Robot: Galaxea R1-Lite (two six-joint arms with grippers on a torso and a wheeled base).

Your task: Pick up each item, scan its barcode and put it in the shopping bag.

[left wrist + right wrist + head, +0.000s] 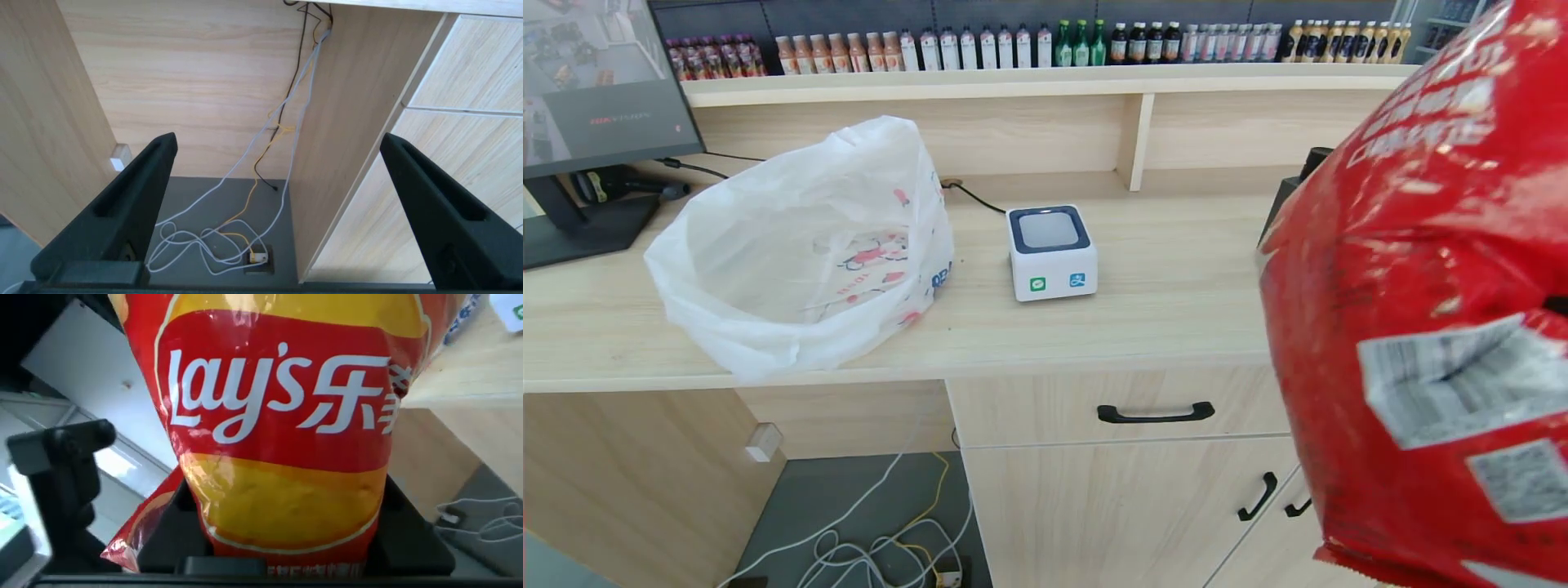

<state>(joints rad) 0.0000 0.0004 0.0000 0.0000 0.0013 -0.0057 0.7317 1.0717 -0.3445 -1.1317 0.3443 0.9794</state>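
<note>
One item is in hand. The right gripper (286,543) holds a red chip bag (278,441), its dark fingers on either side of the bag's lower part. The bag hangs in the air at the near right, well above and in front of the table (1176,318) and touching nothing on it. A white printed label (1454,384) on the bag's back faces toward the head camera rather than down at the table. The barcode probably sits there, though the print is too small to tell.

The left gripper (282,204) is spread wide and holds nothing. It sits low, below the table's edge, over loose cables (212,245) on the floor.

Farther out, a white scanner (1052,253) stands in the middle of the table, its window facing up, well apart from the chip bag and to its left. Left again, just beside the scanner, the shopping bag (882,163) sits with its mouth open toward the near side. I can make out no item inside, only its own print showing through the plastic.

By this reading the task is early. The first pick-up is done, while the scan and the drop into the shopping bag are not. The chip bag would have to travel left and down to the scanner, with the label turned toward the window, then on to the shopping bag. Whether other items wait is not shown.
</note>
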